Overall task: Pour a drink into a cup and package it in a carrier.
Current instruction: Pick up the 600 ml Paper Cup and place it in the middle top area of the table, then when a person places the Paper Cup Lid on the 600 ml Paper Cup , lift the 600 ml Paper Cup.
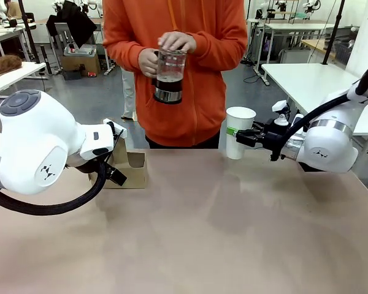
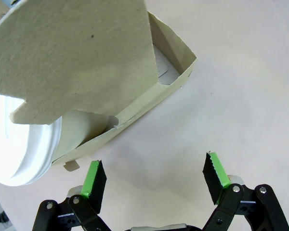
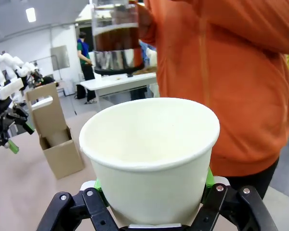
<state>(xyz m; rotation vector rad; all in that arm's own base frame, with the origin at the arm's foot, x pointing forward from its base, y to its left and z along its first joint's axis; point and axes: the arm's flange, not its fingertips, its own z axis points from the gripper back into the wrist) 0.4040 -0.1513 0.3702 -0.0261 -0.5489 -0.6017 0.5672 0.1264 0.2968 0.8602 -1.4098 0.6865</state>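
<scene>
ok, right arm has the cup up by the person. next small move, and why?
Probably hold the paper cup level and steady in the right gripper. The cup is empty and unlidded, and the person holds the glass pot of dark drink higher up, not yet tilted.
</scene>
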